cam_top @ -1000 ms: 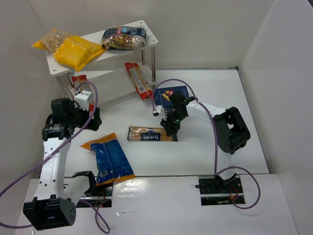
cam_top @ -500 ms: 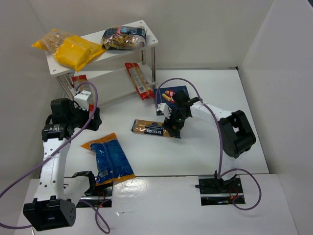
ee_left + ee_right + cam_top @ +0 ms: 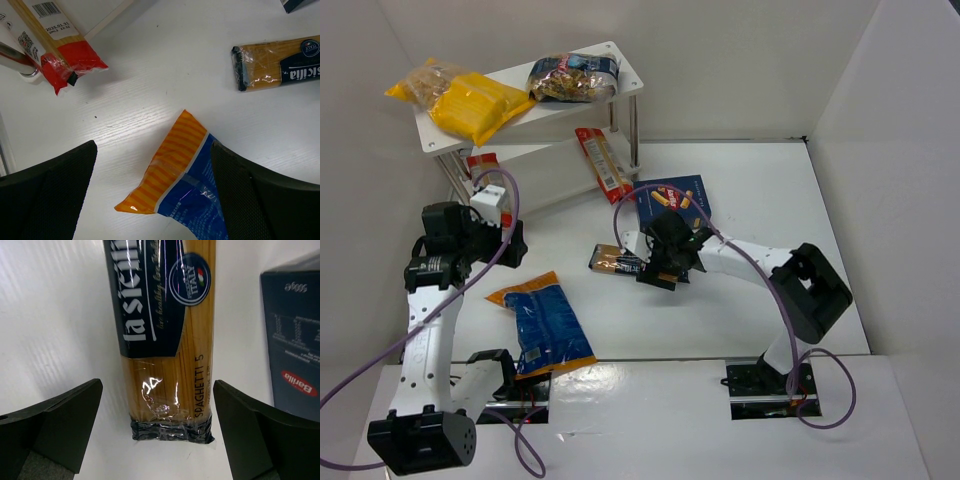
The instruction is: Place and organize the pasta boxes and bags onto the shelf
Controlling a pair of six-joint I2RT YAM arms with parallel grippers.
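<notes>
The golden spaghetti pack lies flat on the table, and my right gripper hovers open over its dark end, one finger on each side and neither touching it. The dark-blue pasta box lies just beyond. My left gripper is open above the orange end of the blue bag. On the white shelf, the top board holds yellow bags and a dark bag. A red-and-white pack leans at the lower board.
Another red-and-white pack sticks out beside a silver post under the shelf's left end. White walls close in the table on the left, back and right. Purple cables loop over both arms.
My right gripper has opened and let go of the spaghetti pack, which now rests on the table slightly further right. The right arm turned its gripper. The left arm is unmoved.
</notes>
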